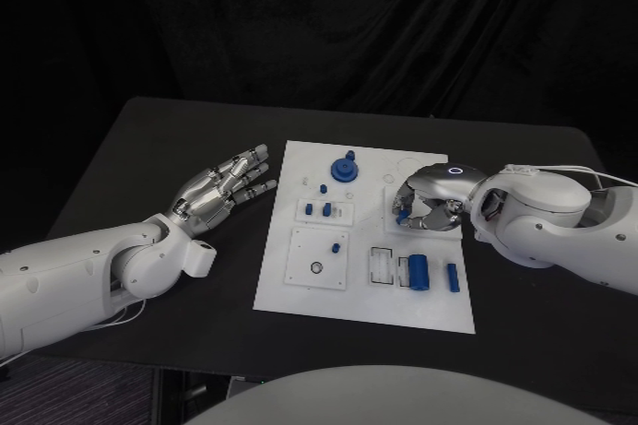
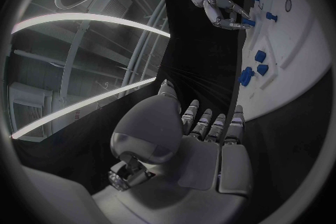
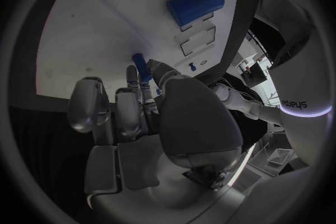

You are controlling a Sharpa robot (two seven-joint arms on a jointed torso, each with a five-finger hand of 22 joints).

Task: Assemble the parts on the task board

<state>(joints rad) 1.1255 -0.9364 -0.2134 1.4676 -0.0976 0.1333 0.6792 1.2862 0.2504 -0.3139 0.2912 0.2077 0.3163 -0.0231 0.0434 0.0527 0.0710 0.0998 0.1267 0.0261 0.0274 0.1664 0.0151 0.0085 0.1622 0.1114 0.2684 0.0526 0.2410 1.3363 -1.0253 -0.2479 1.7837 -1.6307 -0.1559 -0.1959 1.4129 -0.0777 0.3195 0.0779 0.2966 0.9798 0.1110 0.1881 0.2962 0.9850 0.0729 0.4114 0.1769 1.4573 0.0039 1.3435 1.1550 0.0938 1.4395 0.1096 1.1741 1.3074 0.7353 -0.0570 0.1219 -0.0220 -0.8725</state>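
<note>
Our right hand [image 1: 428,202] sits over the right side of the task board [image 1: 300,291], fingers curled inward around a small blue peg [image 3: 142,63] — we pinch it between the fingertips, with its free end sticking out past them toward the white surface. We judge the peg is held this way so its tip can be steered down into a seat on the board; which seat we are aiming for we cannot tell. The wrist is bent so the palm faces down and back toward the board's middle, with the white forearm coming in from the right edge of the table [image 1: 159,139].

Our left hand [image 1: 223,190] holds nothing. It hovers above the table just off the board's left edge, palm down, fingers stretched and slightly apart, pointing toward the far corner — parked clear, we think, so the right hand has room to work.

On the board, a blue round knob part [image 1: 346,170] stands near the far edge, a few small blue pieces [image 1: 319,207] rest in the middle tray, a blue cylinder [image 1: 419,270] lies in a recess near the front, and a slim blue bar [image 1: 452,277] lies just beside it. Most parts look unseated, so the assembly seems early.
</note>
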